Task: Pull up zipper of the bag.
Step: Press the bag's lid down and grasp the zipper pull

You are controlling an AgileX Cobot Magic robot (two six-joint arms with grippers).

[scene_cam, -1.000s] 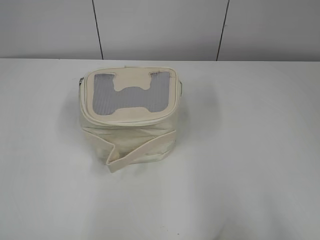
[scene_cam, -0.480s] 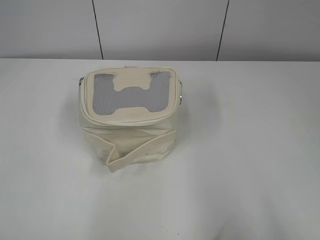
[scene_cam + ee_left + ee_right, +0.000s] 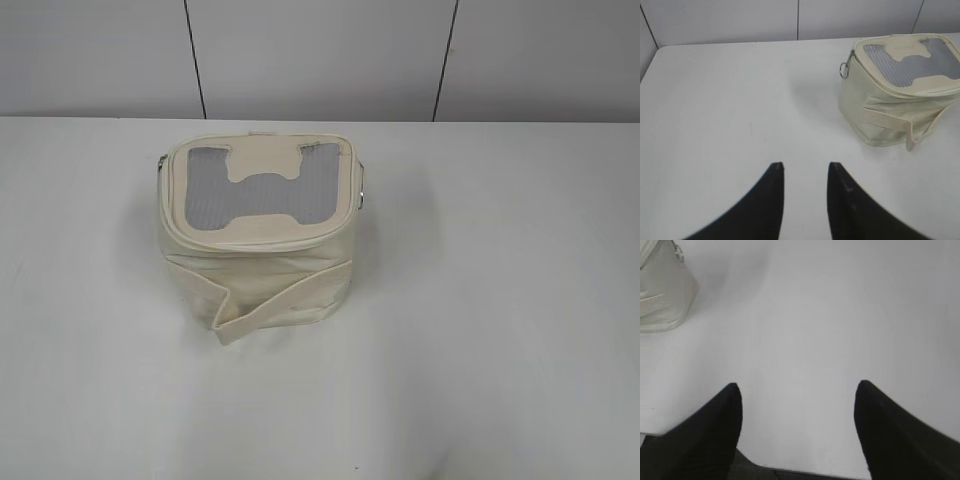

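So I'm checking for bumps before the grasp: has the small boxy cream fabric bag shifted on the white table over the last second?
No. The cream bag sits at the same spot relative to the dark wall seams.

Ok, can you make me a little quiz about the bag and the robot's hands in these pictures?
1. True or false: the left gripper is touching the bag.
2. Which gripper has its jaws wider apart?
A. the left gripper
B. the right gripper
C. both the same
3. Fill in: a silver ring hangs at the bag's top ____, on the zipper line.

Key
1. False. It sits over the bare table, apart from the bag.
2. B
3. corner
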